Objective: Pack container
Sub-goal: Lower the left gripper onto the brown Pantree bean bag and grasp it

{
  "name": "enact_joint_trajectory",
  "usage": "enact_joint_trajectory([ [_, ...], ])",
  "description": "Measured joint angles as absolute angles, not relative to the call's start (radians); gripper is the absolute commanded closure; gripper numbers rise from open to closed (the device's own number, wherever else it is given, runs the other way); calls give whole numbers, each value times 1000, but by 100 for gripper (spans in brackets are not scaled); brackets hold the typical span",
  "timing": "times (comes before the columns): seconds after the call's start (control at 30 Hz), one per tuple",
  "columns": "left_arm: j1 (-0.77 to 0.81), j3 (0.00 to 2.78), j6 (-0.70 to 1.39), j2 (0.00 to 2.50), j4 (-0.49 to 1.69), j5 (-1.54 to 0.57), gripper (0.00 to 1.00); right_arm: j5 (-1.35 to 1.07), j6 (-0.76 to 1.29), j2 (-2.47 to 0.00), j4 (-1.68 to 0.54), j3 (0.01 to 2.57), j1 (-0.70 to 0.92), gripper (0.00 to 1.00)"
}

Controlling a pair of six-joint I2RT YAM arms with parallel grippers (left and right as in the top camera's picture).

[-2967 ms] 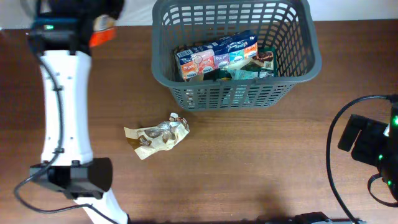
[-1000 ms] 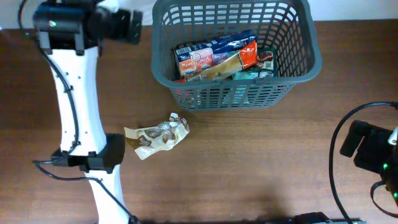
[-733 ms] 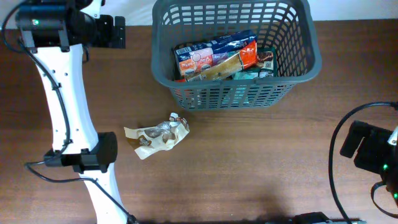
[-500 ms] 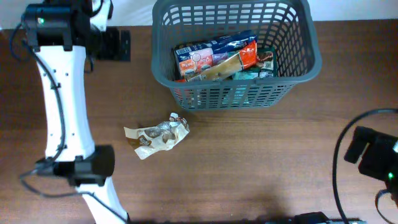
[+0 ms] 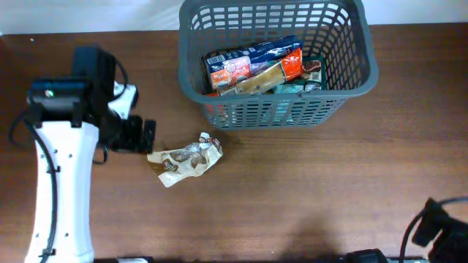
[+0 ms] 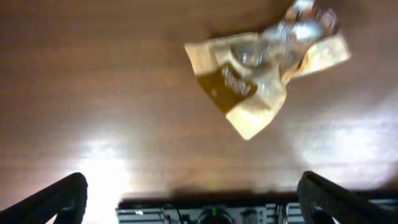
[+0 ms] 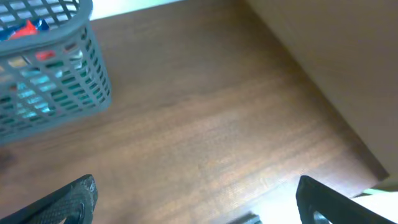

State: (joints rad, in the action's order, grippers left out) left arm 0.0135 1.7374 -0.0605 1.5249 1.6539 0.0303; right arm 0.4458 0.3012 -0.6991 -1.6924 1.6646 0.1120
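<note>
Top view, container: the big grey container (image 5: 272, 114) stands on the brown desk (image 5: 314, 190) at 12 o'clock.
Top view, inside: bright snack packets (image 5: 252, 62) lie in a heap in it.
Top view, loose packet: a crumpled tan packet (image 5: 184, 158) lies on the desk at 7 o'clock from the container, close beside it.
Top view, left hand: the left hand (image 5: 139, 136) is at 9 o'clock of the crumpled tan packet, just beside it, at the end of the white left arm (image 5: 62, 190).
Top view, right arm: only a dark bit of the right arm (image 5: 444, 232) shows, at 5 o'clock.
Left wrist view, left hand: the left hand (image 6: 199, 202) is spread wide, with its dark fingers (image 6: 53, 196) at 7 and 5 o'clock.
Left wrist view, packet: the crumpled tan packet (image 6: 264, 78) lies at 1 o'clock, not touching the fingers.
Right wrist view, right hand: the right hand (image 7: 199, 205) is spread wide above the desk (image 7: 205, 124).
Right wrist view, container: the container (image 7: 56, 93) is at 10 o'clock, well apart from the right hand, with snack colours showing through its slots.
</note>
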Motion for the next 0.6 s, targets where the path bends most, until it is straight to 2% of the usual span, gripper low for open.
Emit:
enact_joint_trajectory([
  [0.33,14,1232,-151,1470,1303,-73,4,455,275,-566,-1692,1610,112,1],
  [0.6,64,1142,-389,1470,1106,-164,5,458,255,-539,-1692,1599,142,1],
])
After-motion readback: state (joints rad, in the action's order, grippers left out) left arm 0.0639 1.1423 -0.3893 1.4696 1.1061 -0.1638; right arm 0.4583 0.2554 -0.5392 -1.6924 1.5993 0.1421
